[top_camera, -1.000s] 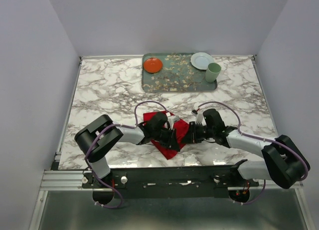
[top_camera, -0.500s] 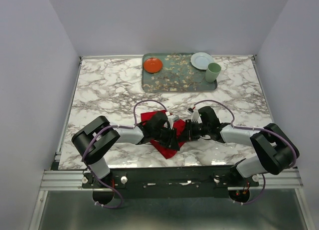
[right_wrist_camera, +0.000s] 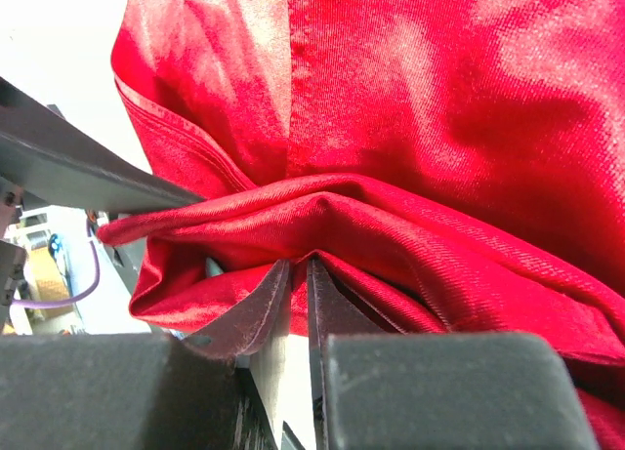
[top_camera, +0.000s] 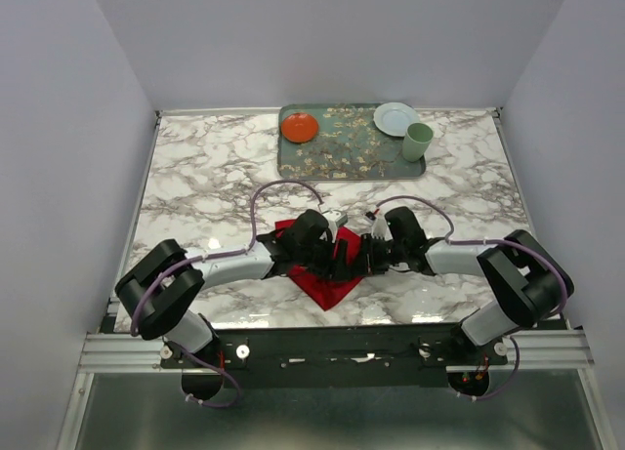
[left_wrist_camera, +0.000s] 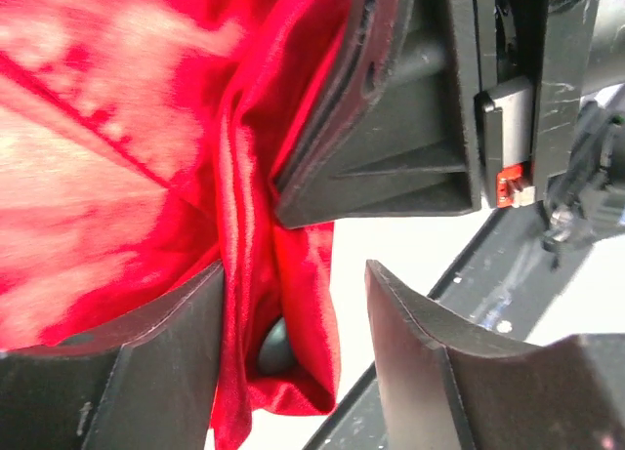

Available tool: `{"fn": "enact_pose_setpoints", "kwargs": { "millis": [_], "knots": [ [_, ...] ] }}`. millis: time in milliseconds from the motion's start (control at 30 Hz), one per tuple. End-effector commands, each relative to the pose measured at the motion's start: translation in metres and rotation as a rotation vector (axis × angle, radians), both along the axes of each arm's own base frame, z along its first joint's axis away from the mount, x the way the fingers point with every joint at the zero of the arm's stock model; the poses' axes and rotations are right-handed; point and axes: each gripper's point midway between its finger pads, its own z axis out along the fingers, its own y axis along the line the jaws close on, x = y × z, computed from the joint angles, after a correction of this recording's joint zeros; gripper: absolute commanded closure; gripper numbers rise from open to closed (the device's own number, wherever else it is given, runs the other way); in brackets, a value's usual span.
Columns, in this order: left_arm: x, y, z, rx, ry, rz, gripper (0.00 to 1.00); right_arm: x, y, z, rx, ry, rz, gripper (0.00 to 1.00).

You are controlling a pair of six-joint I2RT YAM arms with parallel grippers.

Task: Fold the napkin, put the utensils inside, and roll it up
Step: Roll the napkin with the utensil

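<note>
The red napkin (top_camera: 327, 286) lies bunched on the marble near the front middle, and both grippers meet over it. My left gripper (top_camera: 332, 261) is open. In the left wrist view its jaws (left_wrist_camera: 293, 274) stand wide, with a hanging fold of the napkin (left_wrist_camera: 244, 225) against the left finger (left_wrist_camera: 146, 352). A dark teal rounded utensil end (left_wrist_camera: 273, 347) peeks out of that fold. My right gripper (top_camera: 361, 259) is shut on the napkin. In the right wrist view its fingertips (right_wrist_camera: 298, 266) pinch a raised ridge of cloth (right_wrist_camera: 391, 225). The rest of the utensils is hidden.
A patterned green tray (top_camera: 342, 147) stands at the table's far edge with a small orange plate (top_camera: 300, 128) on it. A white plate (top_camera: 395, 118) and a pale green cup (top_camera: 418, 141) sit at its right end. The right gripper's black body (left_wrist_camera: 410, 128) is close in front of the left jaws.
My left gripper has opened and let go of the napkin fold. My left wrist has shifted slightly away from the table's near edge, and the napkin has stayed in about the same place.
</note>
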Motion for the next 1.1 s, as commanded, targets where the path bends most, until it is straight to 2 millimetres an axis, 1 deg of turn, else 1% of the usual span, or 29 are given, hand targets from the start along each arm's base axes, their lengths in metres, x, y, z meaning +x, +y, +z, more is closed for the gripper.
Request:
{"fn": "enact_pose_setpoints", "kwargs": {
  "millis": [0,33,100,133,200,233,267,333,367,400,433,467,500,533,567,600,633,700,733,800,867,900,1033,1067],
  "knots": [
    [0.013,0.017,0.013,0.092,-0.12,0.05,0.35,-0.001,0.0,-0.01,-0.029,0.008,0.024,0.8],
    [0.02,0.022,0.016,0.124,-0.163,0.085,0.31,-0.002,0.0,-0.011,-0.032,0.014,0.025,0.8],
    [0.026,0.03,0.03,0.182,-0.249,0.108,0.32,-0.002,-0.001,-0.012,-0.033,0.023,0.027,0.8],
    [0.03,0.032,0.036,0.221,-0.315,0.134,0.34,-0.003,-0.001,-0.012,-0.035,0.026,0.027,0.8],
    [0.029,0.03,0.052,0.222,-0.388,0.13,0.39,-0.004,-0.001,-0.012,-0.04,0.036,0.031,0.8],
    [0.024,0.026,0.055,0.223,-0.416,0.119,0.47,-0.002,0.0,-0.01,-0.037,0.034,0.031,0.8],
    [0.024,0.024,0.059,0.221,-0.443,0.123,0.52,-0.003,0.0,-0.01,-0.04,0.048,0.033,0.8],
    [0.019,0.019,0.061,0.233,-0.478,0.099,0.59,-0.002,0.001,-0.008,-0.044,0.051,0.034,0.8],
    [0.012,0.011,0.063,0.224,-0.492,0.063,0.61,-0.003,0.0,-0.009,-0.054,0.063,0.03,0.8],
    [0.009,0.008,0.058,0.246,-0.502,0.034,0.63,-0.002,0.0,-0.009,-0.061,0.073,0.029,0.8],
    [0.006,0.004,0.056,0.257,-0.51,0.014,0.69,-0.003,0.0,-0.009,-0.068,0.084,0.031,0.8],
    [0.003,0.0,0.057,0.268,-0.524,-0.002,0.71,-0.002,0.001,-0.007,-0.076,0.099,0.034,0.8],
    [-0.006,-0.004,0.05,0.31,-0.554,-0.027,0.73,-0.002,0.001,-0.006,-0.074,0.109,0.031,0.8],
    [-0.008,-0.004,0.046,0.339,-0.578,-0.037,0.76,-0.003,0.002,-0.004,-0.071,0.115,0.033,0.8],
    [-0.012,-0.006,0.043,0.358,-0.588,-0.046,0.77,-0.002,0.004,-0.003,-0.067,0.12,0.033,0.8],
    [-0.014,-0.007,0.034,0.39,-0.605,-0.048,0.78,0.0,0.005,-0.001,-0.061,0.124,0.027,0.79],
    [-0.016,-0.008,0.029,0.399,-0.611,-0.053,0.79,-0.004,0.004,-0.003,-0.074,0.156,0.028,0.8],
    [-0.018,-0.006,0.016,0.431,-0.619,-0.049,0.79,-0.005,0.005,-0.003,-0.071,0.177,0.023,0.79],
    [-0.018,-0.004,0.013,0.447,-0.63,-0.037,0.78,-0.006,0.004,-0.006,-0.078,0.188,0.021,0.79],
    [-0.017,-0.001,0.006,0.467,-0.638,-0.021,0.72,-0.008,0.004,-0.007,-0.078,0.2,0.022,0.79],
    [-0.016,0.001,0.001,0.489,-0.655,-0.013,0.69,-0.01,0.004,-0.009,-0.079,0.208,0.025,0.79],
    [-0.016,0.002,-0.004,0.502,-0.654,-0.014,0.69,-0.01,0.003,-0.009,-0.08,0.209,0.026,0.79],
    [-0.014,0.002,-0.012,0.531,-0.665,-0.007,0.68,-0.011,0.003,-0.009,-0.078,0.211,0.031,0.79],
    [-0.014,0.0,-0.013,0.528,-0.662,-0.013,0.67,-0.012,0.003,-0.009,-0.078,0.213,0.032,0.79]
  ]
}}
